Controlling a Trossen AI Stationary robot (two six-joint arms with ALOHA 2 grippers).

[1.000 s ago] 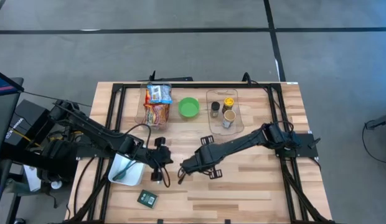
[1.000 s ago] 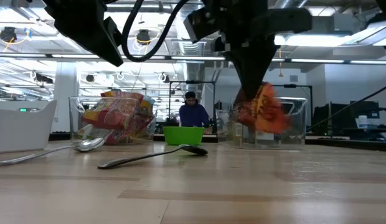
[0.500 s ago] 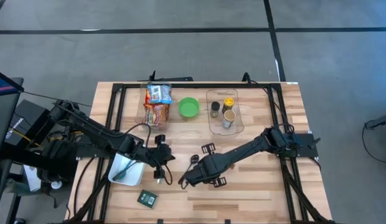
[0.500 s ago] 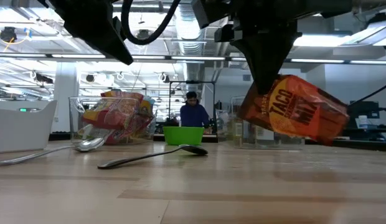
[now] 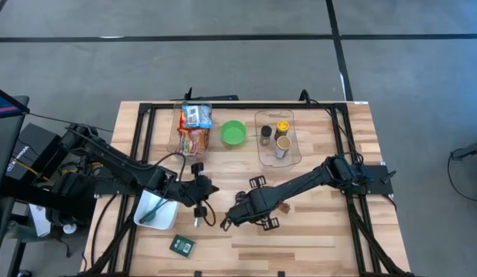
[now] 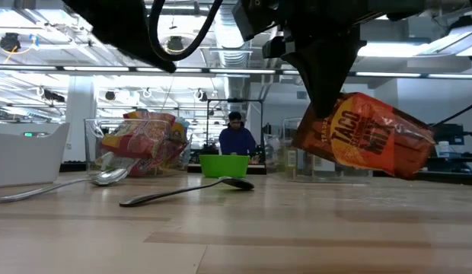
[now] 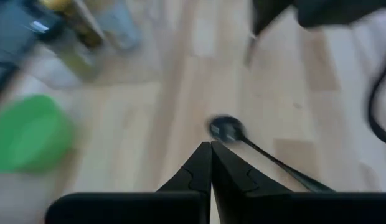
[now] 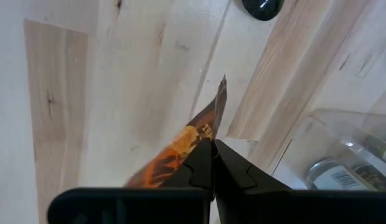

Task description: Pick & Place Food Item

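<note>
Carrying step. We see the right gripper pinching the top edge of an orange taco-mix packet, which hangs tilted below it, clear of the table. A black spoon lies on the wood near the gripper. The left gripper, fingers pressed together and empty, hovers just beside. We judge the next move to be lowering the packet until it rests on the wood, then spreading the fingers.

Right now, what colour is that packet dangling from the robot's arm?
The taco mix packet is orange and red with yellow lettering, clearest in the low view.
</note>
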